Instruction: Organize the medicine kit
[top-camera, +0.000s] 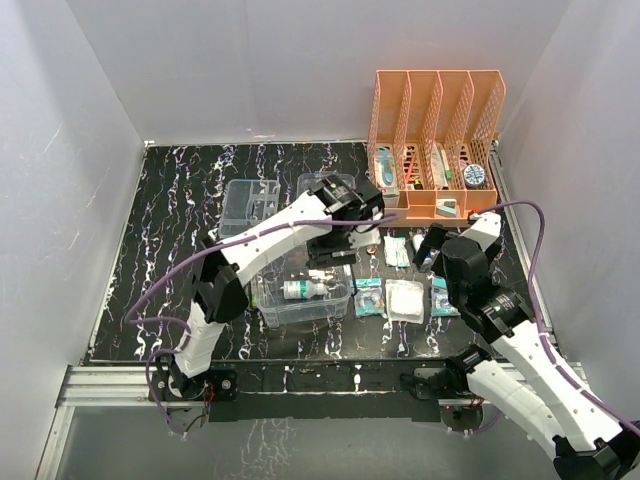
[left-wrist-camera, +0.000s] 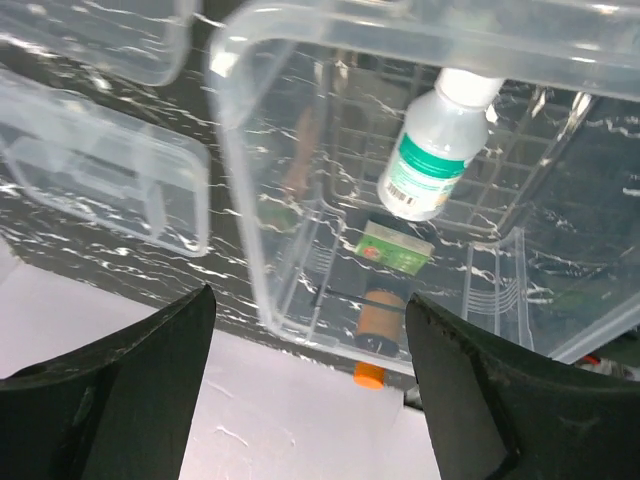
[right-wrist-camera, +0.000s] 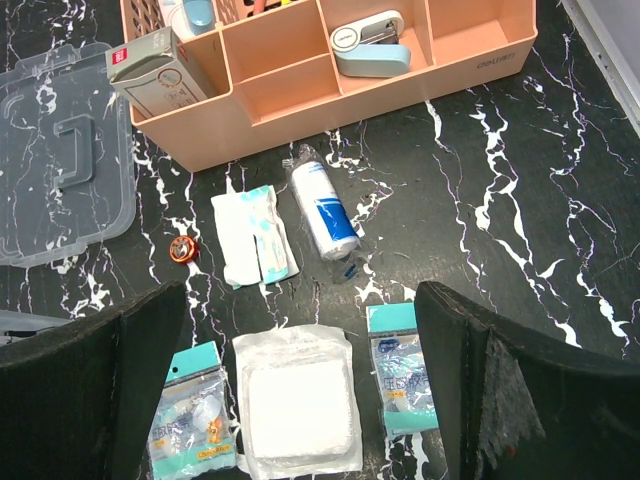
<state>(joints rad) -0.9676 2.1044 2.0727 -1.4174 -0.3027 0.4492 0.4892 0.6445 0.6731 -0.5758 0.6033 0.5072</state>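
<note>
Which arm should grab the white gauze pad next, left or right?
Right. The right claw hangs open above the gauze pad; the left claw is over the clear box, farther away.

An orange perforated rack (top-camera: 437, 130) is set at the far right of the black, white-veined tabletop (top-camera: 180, 230), close to the white wall (top-camera: 250, 70). In its low front compartments a pale-blue stapler-like item (right-wrist-camera: 370, 50) is laid flat — a grey box (right-wrist-camera: 150, 70) is propped, tilted, at the left end.
</note>
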